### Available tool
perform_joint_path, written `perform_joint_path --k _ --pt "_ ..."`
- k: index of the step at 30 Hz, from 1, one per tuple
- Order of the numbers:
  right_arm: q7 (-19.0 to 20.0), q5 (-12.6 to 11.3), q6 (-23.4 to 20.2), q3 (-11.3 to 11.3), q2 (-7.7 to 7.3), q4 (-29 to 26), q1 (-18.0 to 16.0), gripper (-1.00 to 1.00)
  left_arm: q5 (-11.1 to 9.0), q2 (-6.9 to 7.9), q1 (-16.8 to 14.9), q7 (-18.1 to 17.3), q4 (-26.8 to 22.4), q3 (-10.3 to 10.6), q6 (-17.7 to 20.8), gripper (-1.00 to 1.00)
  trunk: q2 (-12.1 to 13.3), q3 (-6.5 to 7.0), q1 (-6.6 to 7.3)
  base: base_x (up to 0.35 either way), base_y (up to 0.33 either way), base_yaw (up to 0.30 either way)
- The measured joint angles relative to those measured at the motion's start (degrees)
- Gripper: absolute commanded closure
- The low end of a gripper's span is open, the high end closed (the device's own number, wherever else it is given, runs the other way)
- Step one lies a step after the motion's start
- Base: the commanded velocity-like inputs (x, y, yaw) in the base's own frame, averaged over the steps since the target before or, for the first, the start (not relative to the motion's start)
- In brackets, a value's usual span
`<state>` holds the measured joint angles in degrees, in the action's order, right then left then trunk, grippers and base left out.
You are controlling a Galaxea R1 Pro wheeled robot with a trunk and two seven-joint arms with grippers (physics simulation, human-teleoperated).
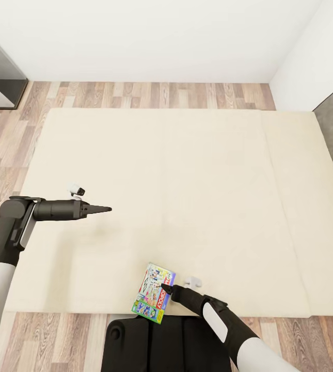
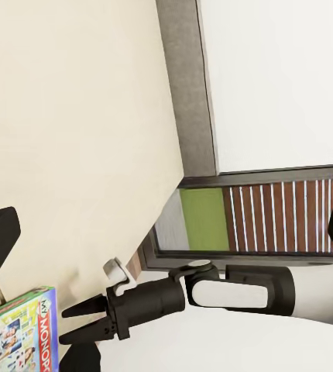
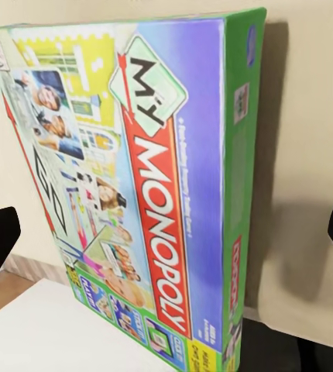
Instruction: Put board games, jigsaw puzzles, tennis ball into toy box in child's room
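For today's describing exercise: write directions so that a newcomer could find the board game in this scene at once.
Start at the big beige bed on the wood-plank floor. Go to its near edge, beside the right gripper. There lies the board game, a flat box in green and blue with a red band reading MONOPOLY, the one colourful thing on the plain mattress.

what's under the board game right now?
The board game lies on the beige mattress of the bed at its near edge, one end overhanging toward the robot's base. The right gripper covers part of its right side. Whatever mattress lies beneath the box is hidden.
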<state>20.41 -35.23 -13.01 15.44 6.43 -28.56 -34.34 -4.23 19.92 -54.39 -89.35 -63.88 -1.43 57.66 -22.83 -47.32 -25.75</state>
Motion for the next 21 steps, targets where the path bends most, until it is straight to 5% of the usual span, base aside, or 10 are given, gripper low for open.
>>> perform_joint_path --k 21 --pt "0.1 0.0 0.0 0.0 0.00 0.0 0.0 -1.00 0.0 0.00 0.0 0.0 0.0 0.0 0.0 -1.00 0.0 0.00 0.00 0.000 0.049 0.000"
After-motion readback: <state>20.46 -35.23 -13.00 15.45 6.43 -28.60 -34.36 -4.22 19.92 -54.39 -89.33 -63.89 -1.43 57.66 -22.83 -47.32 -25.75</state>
